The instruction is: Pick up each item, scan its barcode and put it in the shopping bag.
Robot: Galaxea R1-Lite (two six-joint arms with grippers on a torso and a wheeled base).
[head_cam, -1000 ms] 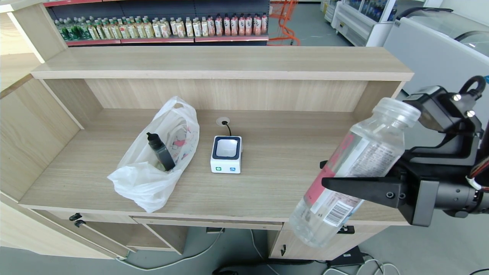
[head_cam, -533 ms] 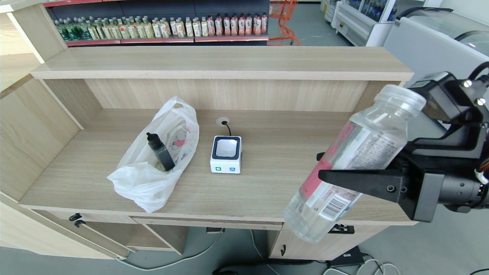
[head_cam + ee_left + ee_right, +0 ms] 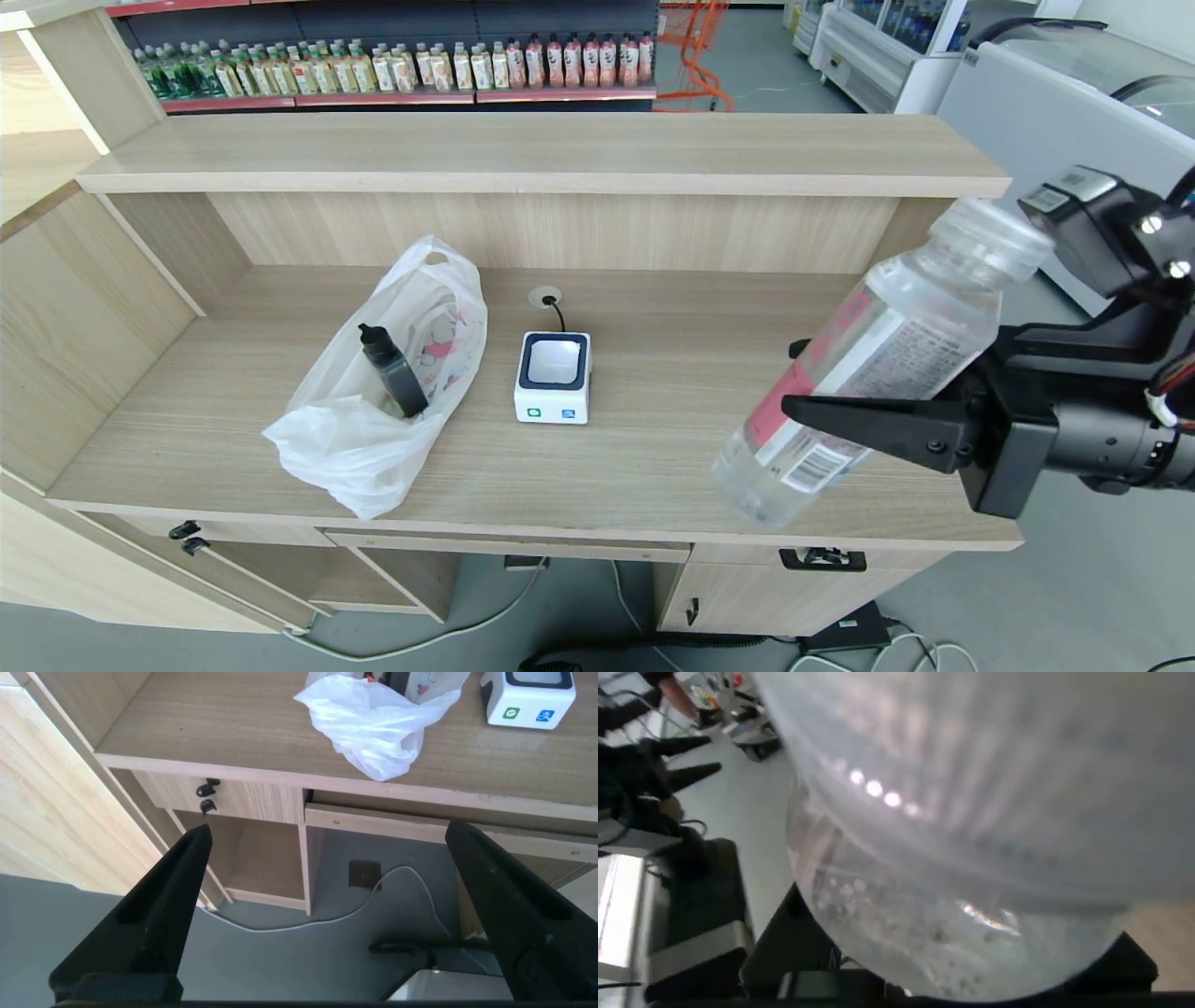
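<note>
One dark bottle (image 3: 397,378) is sitting in the shopping bag (image 3: 345,448); right fingers (image 3: 868,425) are clamping the clear bottle (image 3: 896,345), seemingly awaiting scanning.

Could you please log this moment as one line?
right gripper holds clear bottle | left gripper open | shopping bag: dark bottle inside

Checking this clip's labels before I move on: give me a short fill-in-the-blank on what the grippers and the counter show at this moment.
1. The right gripper is shut on a clear bottle, which is ____, not upright.
2. The dark bottle sits ____ the plastic bag.
3. The left gripper is ____ and holds nothing.

Missing words: tilted; inside; open.
</note>
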